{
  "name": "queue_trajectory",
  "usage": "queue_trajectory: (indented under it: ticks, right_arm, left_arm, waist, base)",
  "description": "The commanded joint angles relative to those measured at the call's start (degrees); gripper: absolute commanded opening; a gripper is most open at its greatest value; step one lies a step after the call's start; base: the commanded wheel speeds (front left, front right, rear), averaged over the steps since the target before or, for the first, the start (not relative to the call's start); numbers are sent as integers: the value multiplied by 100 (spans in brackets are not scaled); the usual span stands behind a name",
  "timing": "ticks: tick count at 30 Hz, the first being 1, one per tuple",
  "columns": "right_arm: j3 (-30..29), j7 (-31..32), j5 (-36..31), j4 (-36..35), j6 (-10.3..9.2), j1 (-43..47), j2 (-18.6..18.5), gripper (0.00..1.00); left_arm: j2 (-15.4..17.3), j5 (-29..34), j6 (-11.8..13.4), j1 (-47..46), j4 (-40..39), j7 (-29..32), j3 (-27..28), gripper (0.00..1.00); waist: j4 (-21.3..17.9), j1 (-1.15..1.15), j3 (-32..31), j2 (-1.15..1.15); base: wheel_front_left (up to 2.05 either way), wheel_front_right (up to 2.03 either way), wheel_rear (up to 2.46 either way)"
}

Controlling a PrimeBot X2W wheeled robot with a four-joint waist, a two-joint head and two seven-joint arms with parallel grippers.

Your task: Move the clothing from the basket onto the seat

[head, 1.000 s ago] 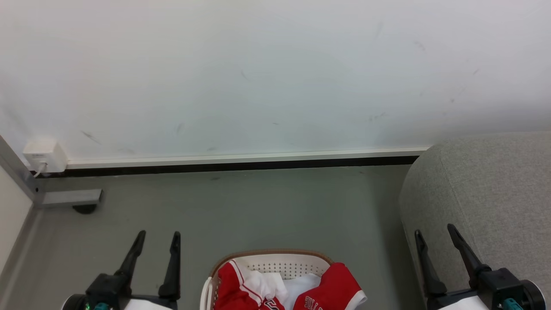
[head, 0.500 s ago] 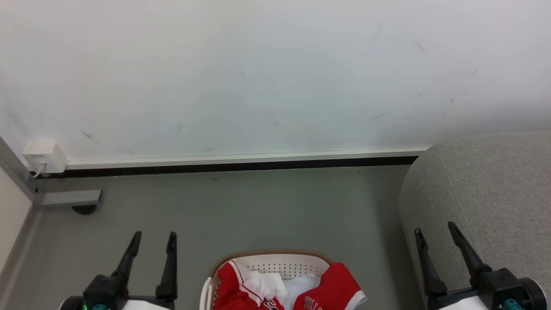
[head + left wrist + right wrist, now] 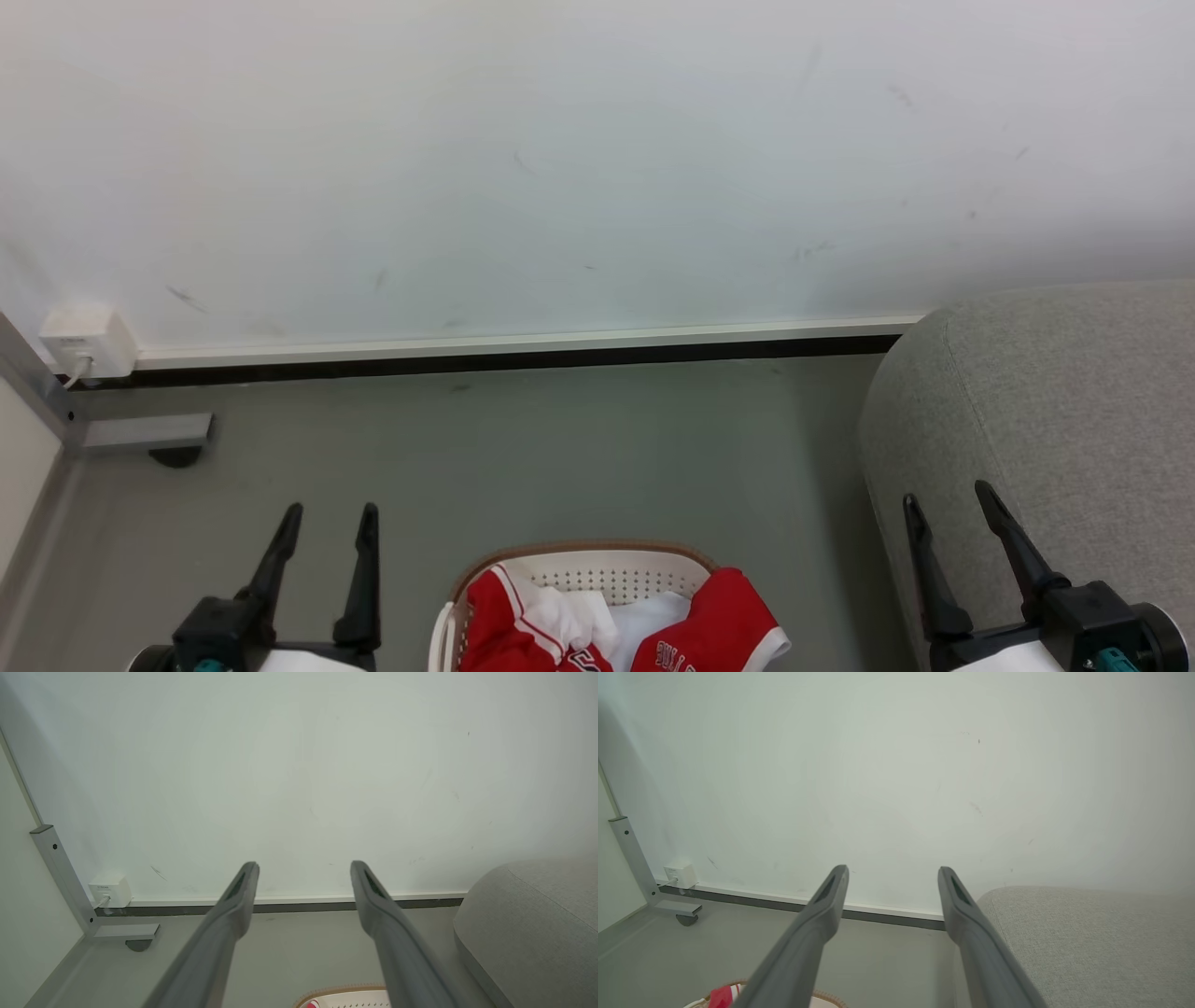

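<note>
We judge the job not yet begun, with every piece left to move. At lower left, our left gripper [image 3: 332,513] hangs with fingers apart, empty. At bottom centre the clothing [image 3: 719,616] lies heaped in the basket [image 3: 583,547], between the two grippers and touched by neither. At lower right our right gripper [image 3: 944,495] is also spread and empty, against the seat [image 3: 1074,392].
</note>
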Motion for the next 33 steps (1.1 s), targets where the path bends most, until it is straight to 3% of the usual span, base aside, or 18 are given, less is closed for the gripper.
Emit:
queue_trajectory:
  ticks: [1,15,33]
  right_arm:
    - [-25,0,60,10,-12,-38,-34,100]
    - [-124,0,226,-63,-12,-92,-32,100]
    - [-124,1,521,-275,-12,-366,-31,100]
  left_arm:
    - [15,-44,-7,-33,9,-4,26,100]
    - [6,-221,-28,-151,51,-4,0,100]
    - [26,-53,-166,-563,775,-4,-40,100]
  waist:
    - [-8,0,2,0]
    - [-238,0,120,0]
    - [-1013,0,832,0]
  base:
    - [0,0,0]
    - [0,0,0]
    - [0,0,0]
